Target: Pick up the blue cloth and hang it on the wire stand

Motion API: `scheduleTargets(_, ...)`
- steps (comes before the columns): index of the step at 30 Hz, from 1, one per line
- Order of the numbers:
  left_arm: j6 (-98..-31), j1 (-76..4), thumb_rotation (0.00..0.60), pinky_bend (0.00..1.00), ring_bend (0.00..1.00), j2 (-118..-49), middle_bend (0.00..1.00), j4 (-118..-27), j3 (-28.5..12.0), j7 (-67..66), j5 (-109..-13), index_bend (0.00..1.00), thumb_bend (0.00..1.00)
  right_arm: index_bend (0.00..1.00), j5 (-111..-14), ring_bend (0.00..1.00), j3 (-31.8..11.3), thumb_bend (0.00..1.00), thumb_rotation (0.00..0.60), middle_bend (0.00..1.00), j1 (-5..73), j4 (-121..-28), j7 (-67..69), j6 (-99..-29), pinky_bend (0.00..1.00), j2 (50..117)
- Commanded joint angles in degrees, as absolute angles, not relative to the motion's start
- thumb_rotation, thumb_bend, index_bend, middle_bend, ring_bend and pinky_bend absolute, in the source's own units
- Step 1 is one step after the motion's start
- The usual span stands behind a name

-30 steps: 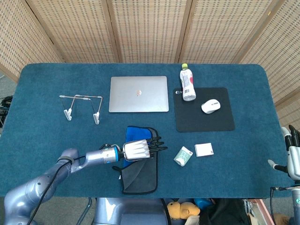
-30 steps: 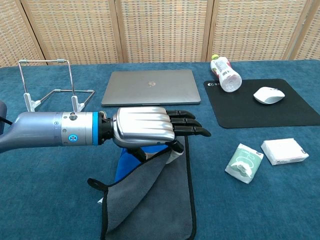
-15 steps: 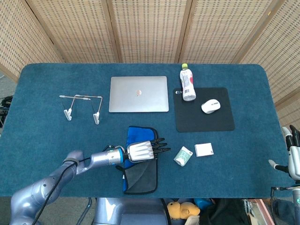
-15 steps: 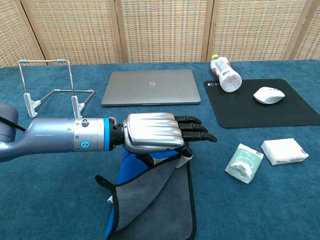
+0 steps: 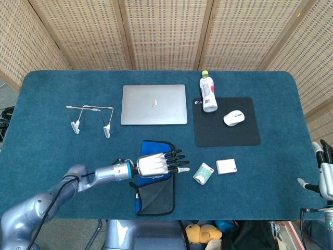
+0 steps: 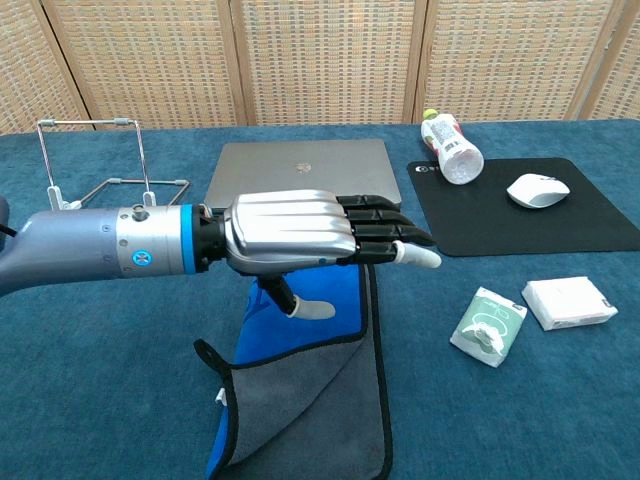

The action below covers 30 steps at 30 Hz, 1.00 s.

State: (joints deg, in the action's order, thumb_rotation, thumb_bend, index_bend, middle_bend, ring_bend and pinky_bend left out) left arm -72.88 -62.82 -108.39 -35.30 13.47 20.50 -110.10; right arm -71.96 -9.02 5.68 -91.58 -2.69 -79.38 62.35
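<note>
The blue cloth (image 5: 155,194) with a grey folded-over side (image 6: 310,405) lies on the table near the front edge, black-trimmed. My left hand (image 6: 300,240) hovers just above its far end, fingers stretched flat toward the right and thumb hanging down over the blue part (image 6: 335,295), holding nothing. The same left hand (image 5: 156,164) shows over the cloth's top in the head view. The wire stand (image 5: 91,119) stands empty at the far left (image 6: 95,170). My right hand (image 5: 325,174) waits off the table's right edge, fingers apart and empty.
A shut laptop (image 5: 154,104) lies behind the cloth. To the right are a bottle (image 5: 208,92) lying down, a mouse (image 5: 234,117) on a black pad (image 5: 218,133), a tissue pack (image 5: 204,173) and a white box (image 5: 226,166).
My left hand had the cloth's grey fold lifted under its thumb; now it has risen, the thumb is free, and the fold has dropped flatter on the table.
</note>
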Motion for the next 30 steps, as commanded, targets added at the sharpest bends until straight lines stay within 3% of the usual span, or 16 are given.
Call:
scheduleTargets(1, -75.02, -62.0, 0.6, 0.0, 0.0, -104.41, 0.0, -39.0, 14.98, 21.52, -111.17, 0.06, 0.37, 0.0, -72.05, 0.0, -8.96, 0.0, 0.6, 0.0, 5.66, -91.62, -2.65, -79.37, 0.0, 62.33)
scheduleTargets(11, -78.52, -58.92, 0.6, 0.0, 0.0, -94.03, 0.0, -46.81, 20.24, 20.34, -114.82, 0.29, 0.37, 0.0, -72.61, 0.0, -8.63, 0.0, 0.6, 0.0, 5.67, -92.09, -3.31, -79.56, 0.0, 62.46)
scheduleTargets(30, -86.85, -53.89, 0.6, 0.0, 0.0, -101.83, 0.0, -29.79, 22.48, 20.55, -120.37, 0.29, 0.37, 0.0, -72.44, 0.0, -8.65, 0.0, 0.6, 0.0, 5.52, -92.01, -3.16, -79.71, 0.0, 62.37)
